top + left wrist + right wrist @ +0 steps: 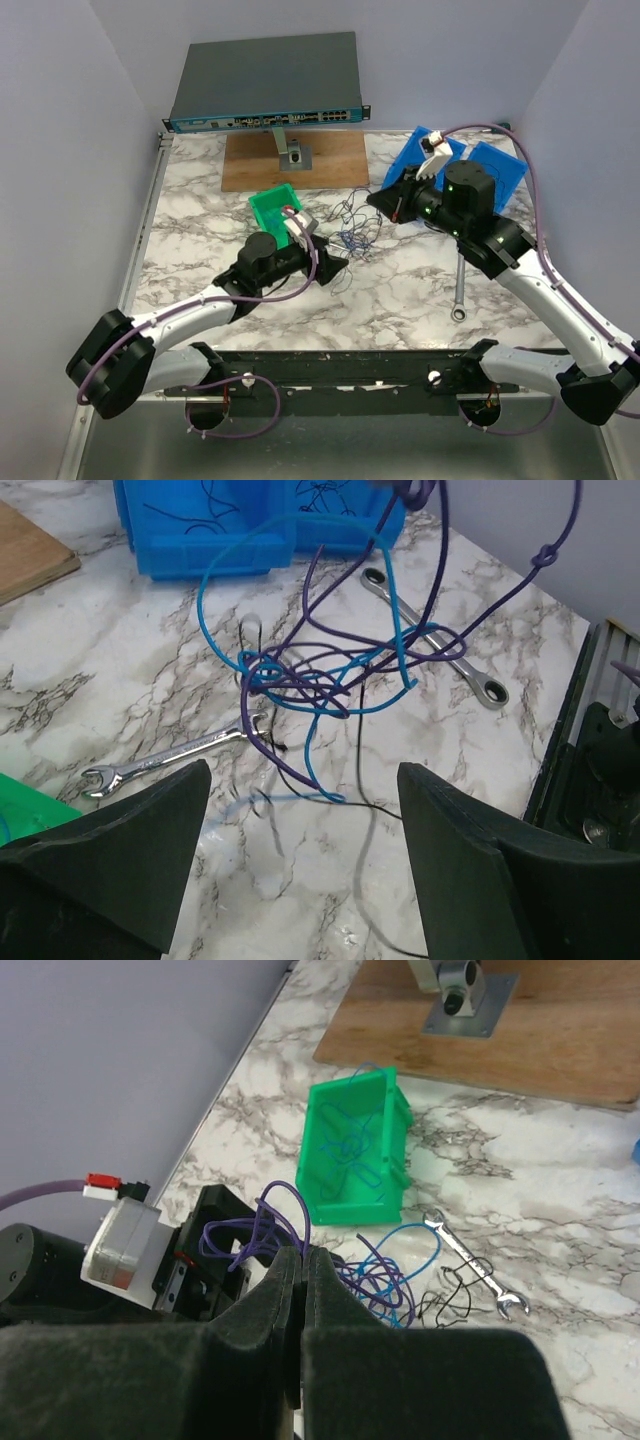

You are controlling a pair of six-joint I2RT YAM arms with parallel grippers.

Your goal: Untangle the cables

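Mid-table on veined marble top [400, 290] | cables [330, 670]: hair-thin glossy blue/purple/black wires, loopy knot, partly raised | my right gripper [303, 1255] pinched closed on purple strands | left gripper [302, 775] spread wide, empty

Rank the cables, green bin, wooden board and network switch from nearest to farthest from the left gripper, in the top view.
1. cables, just ahead of the left gripper
2. green bin, to its left
3. wooden board, beyond the bin
4. network switch, farthest back
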